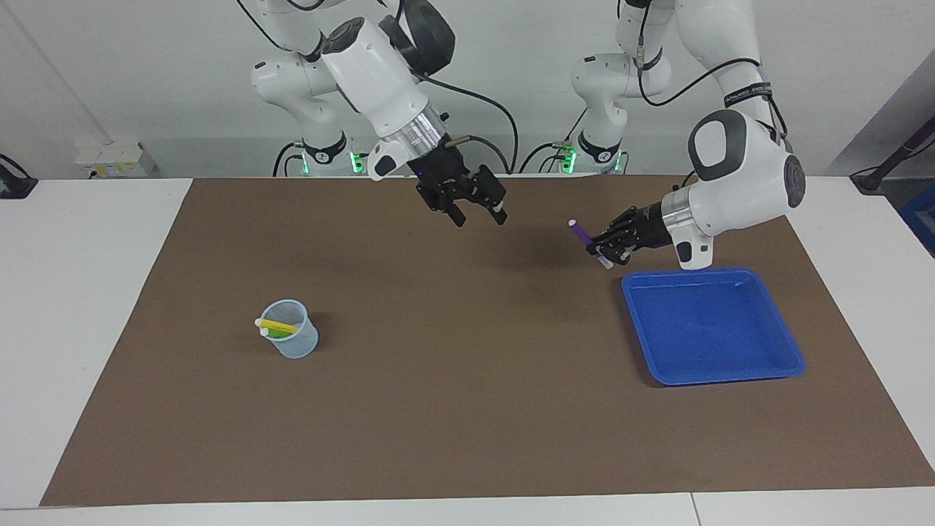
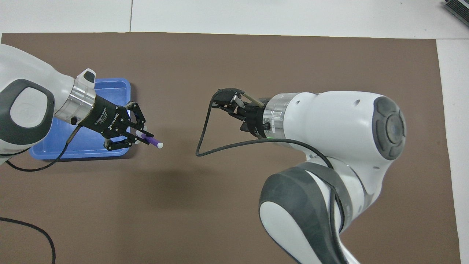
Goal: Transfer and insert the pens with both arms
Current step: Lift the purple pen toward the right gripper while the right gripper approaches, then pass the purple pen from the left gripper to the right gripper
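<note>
Left gripper (image 1: 600, 250) clamped on purple pen (image 1: 581, 233), raised over brown mat (image 1: 467, 409) beside blue tray (image 1: 796, 361) (tray bare); right gripper (image 1: 478, 215) spread wide, airborne mid-mat; yellow pen (image 1: 279, 325) and green pen (image 1: 276, 333) sit in clear cup (image 1: 298, 348)

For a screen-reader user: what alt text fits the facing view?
The left gripper holds a purple pen in the air beside a blue tray, while the right gripper, jaws open, hangs over the brown mat. A clear cup at the right arm's end holds a yellow pen and a green pen.
</note>
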### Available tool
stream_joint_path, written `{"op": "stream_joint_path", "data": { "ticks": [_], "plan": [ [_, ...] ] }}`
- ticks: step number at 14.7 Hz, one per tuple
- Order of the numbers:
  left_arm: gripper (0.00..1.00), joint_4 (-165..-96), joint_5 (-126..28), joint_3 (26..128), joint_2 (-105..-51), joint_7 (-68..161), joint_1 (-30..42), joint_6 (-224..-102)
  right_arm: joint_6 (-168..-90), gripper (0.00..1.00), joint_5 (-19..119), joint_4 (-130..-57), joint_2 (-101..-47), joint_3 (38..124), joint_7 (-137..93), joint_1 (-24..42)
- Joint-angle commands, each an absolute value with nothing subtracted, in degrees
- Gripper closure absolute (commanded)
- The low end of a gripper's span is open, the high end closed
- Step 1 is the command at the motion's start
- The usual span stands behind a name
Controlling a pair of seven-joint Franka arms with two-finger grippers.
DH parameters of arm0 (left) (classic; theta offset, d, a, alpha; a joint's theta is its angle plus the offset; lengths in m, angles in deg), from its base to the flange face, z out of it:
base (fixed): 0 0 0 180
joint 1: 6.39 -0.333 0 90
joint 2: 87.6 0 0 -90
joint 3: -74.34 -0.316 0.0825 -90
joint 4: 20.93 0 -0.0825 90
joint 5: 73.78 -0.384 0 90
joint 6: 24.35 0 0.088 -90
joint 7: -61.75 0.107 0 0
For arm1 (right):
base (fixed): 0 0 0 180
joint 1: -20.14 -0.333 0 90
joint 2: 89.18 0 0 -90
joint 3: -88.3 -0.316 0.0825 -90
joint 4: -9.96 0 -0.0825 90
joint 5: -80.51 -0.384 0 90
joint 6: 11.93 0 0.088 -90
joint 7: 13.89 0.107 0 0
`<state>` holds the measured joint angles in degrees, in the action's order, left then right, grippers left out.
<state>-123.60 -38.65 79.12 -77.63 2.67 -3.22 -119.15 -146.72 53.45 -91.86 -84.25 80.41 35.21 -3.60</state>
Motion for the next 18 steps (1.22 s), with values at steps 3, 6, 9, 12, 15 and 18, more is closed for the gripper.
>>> {"op": "stream_joint_path", "data": {
  "ticks": [3,6,9,12,15,18],
  "plan": [
    [1.0,-128.33,-28.7,78.38,-80.83,-5.29,0.54,-123.84,-157.37,0.0,51.77,-92.78,-81.36,80.47,37.79,-10.87],
    [1.0,-128.24,-27.21,78.38,-80.66,-8.65,3.11,-126.83,-156.87,0.0,52.03,-93.39,-80.65,80.47,32.28,-12.21],
    [1.0,-128.07,-25.97,78.47,-80.66,-8.65,2.58,-126.75,-152.93,0.0,52.55,-94.28,-81.18,80.74,24.36,-11.33],
    [1.0,-127.89,-25.97,78.47,-80.57,-8.65,2.66,-126.66,-148.17,0.0,52.73,-93.49,-81.18,80.91,18.72,-8.7],
    [1.0,-127.89,-25.97,78.56,-80.48,-8.65,3.19,-126.83,-148.33,0.1,52.65,-93.49,-81.18,80.83,19.32,-8.78],
    [1.0,-127.89,-24.83,78.56,-80.48,-8.74,3.19,-126.83,-148.95,0.18,52.64,-93.49,-81.18,80.65,20.9,-9.04]
  ]
}}
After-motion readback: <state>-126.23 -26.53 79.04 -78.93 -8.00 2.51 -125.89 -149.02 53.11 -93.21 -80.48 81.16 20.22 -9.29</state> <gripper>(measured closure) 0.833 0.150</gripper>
